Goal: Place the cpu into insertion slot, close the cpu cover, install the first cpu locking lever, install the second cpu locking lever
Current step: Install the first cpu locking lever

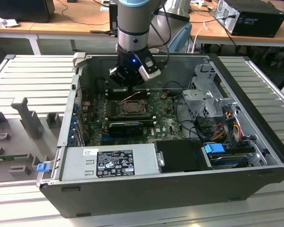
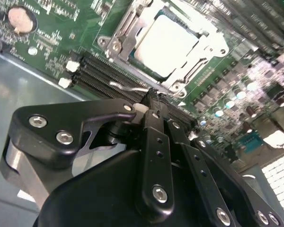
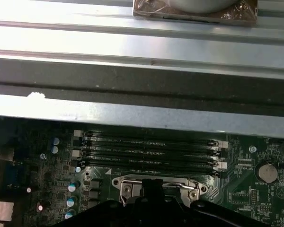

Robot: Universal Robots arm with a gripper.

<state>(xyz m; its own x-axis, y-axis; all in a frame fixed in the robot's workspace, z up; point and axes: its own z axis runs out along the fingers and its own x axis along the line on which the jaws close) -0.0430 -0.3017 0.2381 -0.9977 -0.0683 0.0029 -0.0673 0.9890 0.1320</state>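
Nearby, memory slots (image 3: 149, 151) beside socket.

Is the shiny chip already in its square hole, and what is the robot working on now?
Yes: the cpu sits in the insertion slot, and the cpu cover looks folded down around it. The tool hangs beside the socket at a thin wire lever. That lever is raised, not locked; I cannot tell whether the other is locked.

Green motherboard (image 1: 163, 124) showing under black gripper (image 2: 149, 106); pale silver-grey cpu (image 2: 168, 40) gleaming inside silvery cpu cover (image 2: 206, 45); black memory slots (image 3: 149, 151); blue clip (image 1: 214, 148) showing right.
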